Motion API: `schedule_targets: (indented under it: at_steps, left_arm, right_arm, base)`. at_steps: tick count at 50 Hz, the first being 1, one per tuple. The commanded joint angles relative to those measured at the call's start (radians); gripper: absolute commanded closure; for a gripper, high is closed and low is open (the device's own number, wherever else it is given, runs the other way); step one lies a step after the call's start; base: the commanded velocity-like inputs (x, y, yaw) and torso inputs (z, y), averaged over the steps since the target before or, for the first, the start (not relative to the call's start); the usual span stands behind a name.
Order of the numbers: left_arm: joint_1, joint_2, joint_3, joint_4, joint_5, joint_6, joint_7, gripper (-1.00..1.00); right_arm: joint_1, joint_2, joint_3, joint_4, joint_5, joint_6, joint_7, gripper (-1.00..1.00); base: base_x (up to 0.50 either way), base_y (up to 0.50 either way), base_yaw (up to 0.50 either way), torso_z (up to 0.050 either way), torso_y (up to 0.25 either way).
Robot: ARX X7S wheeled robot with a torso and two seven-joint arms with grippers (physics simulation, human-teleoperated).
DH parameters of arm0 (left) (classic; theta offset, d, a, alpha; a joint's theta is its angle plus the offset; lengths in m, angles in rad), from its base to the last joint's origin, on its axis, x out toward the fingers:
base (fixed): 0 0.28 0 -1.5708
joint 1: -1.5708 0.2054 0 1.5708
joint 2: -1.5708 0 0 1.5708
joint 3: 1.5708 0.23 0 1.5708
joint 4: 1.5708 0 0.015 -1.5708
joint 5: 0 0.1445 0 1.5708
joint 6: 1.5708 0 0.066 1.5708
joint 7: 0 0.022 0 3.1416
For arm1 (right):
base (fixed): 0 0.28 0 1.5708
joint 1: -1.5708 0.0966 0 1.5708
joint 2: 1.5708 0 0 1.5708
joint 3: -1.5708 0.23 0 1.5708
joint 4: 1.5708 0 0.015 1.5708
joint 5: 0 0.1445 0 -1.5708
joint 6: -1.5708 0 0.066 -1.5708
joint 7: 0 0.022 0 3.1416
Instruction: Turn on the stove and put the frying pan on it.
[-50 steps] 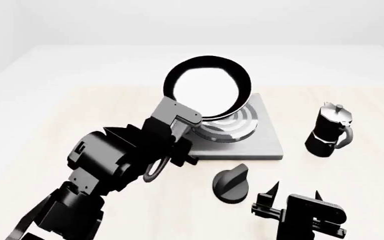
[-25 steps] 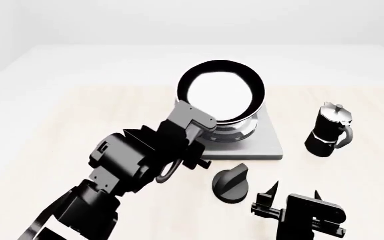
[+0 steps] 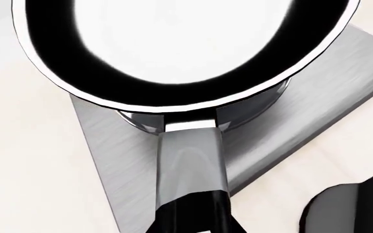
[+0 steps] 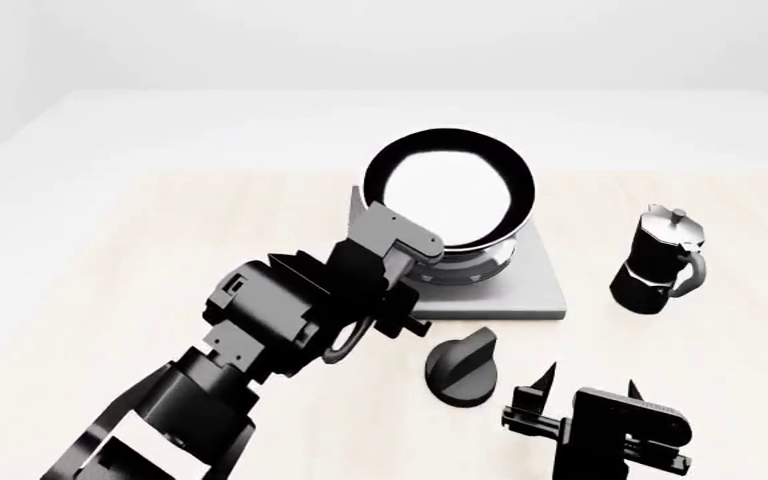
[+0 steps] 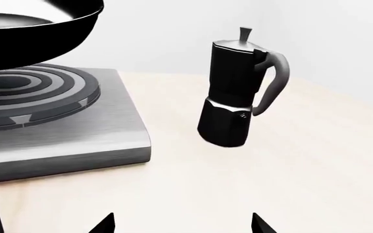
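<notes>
The frying pan, black with a white inside, hangs just above the ring burner of the grey stove plate. My left gripper is shut on the pan's handle at the plate's near left corner. In the left wrist view the pan covers the burner. The right wrist view shows a gap between the pan and the burner. The black knob lies in front of the plate. My right gripper is open and empty, to the right of the knob.
A black moka pot stands upright to the right of the stove plate, also in the right wrist view. The light wooden table spreads to the left and ends at a white floor behind.
My left arm has carried the pan to the right, from the plate's far left corner to over the burner. The right arm has not moved.
</notes>
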Motion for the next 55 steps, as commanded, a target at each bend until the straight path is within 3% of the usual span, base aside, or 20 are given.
schedule_targets:
  at_steps: [1, 45, 46, 55]
  left_arm:
    - [-0.044, 0.019, 0.008, -0.069, 0.030, 0.052, -0.009, 1.00]
    - [-0.036, 0.012, 0.140, -0.174, -0.079, 0.215, -0.050, 1.00]
    - [-0.033, 0.007, 0.142, -0.162, -0.082, 0.216, -0.046, -1.00]
    - [-0.043, 0.008, 0.146, -0.175, -0.091, 0.231, -0.062, -1.00]
  right_arm:
    - [0.000, 0.002, -0.004, -0.001, 0.003, 0.001, 0.001, -1.00]
    - [0.003, 0.007, -0.015, 0.003, 0.012, -0.002, 0.006, -1.00]
    - [0.005, 0.007, -0.015, 0.006, 0.012, -0.004, 0.006, -1.00]
    - [0.005, 0.008, -0.017, 0.004, 0.014, -0.003, 0.008, -1.00]
  base:
    - [0.00, 0.00, 0.00, 0.000, 0.000]
    - [0.00, 0.00, 0.00, 0.000, 0.002]
    - [0.00, 0.00, 0.00, 0.000, 0.000]
    - [0.00, 0.00, 0.00, 0.001, 0.000]
